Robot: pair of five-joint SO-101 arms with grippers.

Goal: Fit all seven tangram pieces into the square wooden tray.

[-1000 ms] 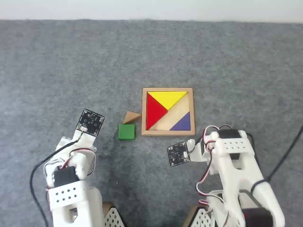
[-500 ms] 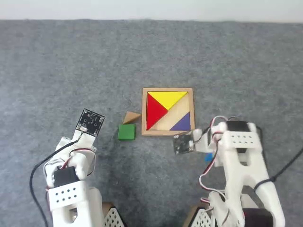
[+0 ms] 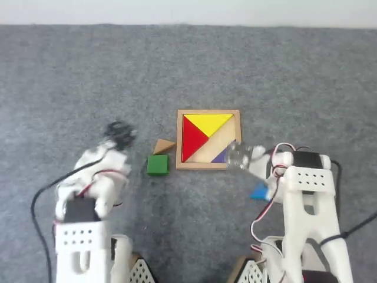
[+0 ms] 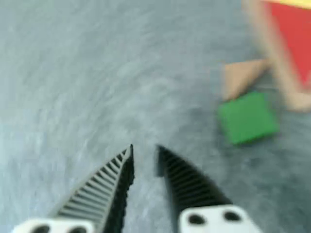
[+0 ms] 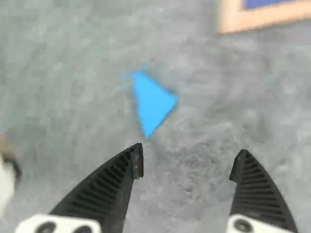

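Hovering spread wide beside blue triangle [image 5: 151,102], right gripper [image 5: 189,150]; left gripper [image 4: 145,148] barely parted, left of green square [image 4: 248,118].

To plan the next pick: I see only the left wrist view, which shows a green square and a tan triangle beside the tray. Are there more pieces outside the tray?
Observer: Yes, a blue triangle lies on the carpet, on the right gripper's side of the tray.
Operator: Does the right gripper hold it?
Observer: No. Its fingers are open, just short of the piece and not touching it.
Operator: What is in the tray besides the red piece?
Observer: A yellow triangle lies along the far edge, next to the red triangle.
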